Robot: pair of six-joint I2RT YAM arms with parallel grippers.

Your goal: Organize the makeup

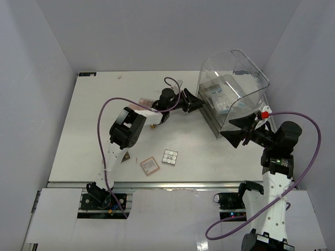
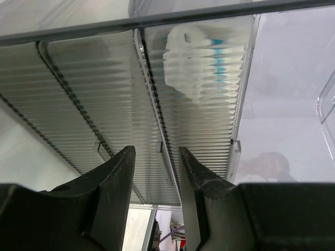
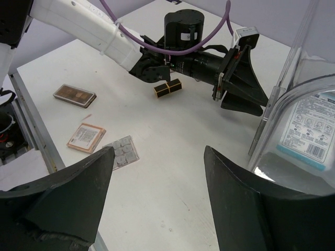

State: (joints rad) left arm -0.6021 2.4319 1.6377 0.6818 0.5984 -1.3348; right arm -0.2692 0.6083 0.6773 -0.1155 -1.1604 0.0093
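Note:
My left gripper reaches to the left wall of the clear domed box. Its jaws stand partly open, facing the ribbed plastic, and grip nothing that I can see. A white-blue packet lies inside the box. My right gripper hovers open and empty over the table, just in front of the box. On the table lie a pinkish square compact, a silvery grid palette, a brown palette and a small dark-gold piece. A pink palette shows behind the left arm.
The left arm stretches across the table's middle, its purple cable looping above. Grey walls close in the table on three sides. A metal rail runs along the near edge.

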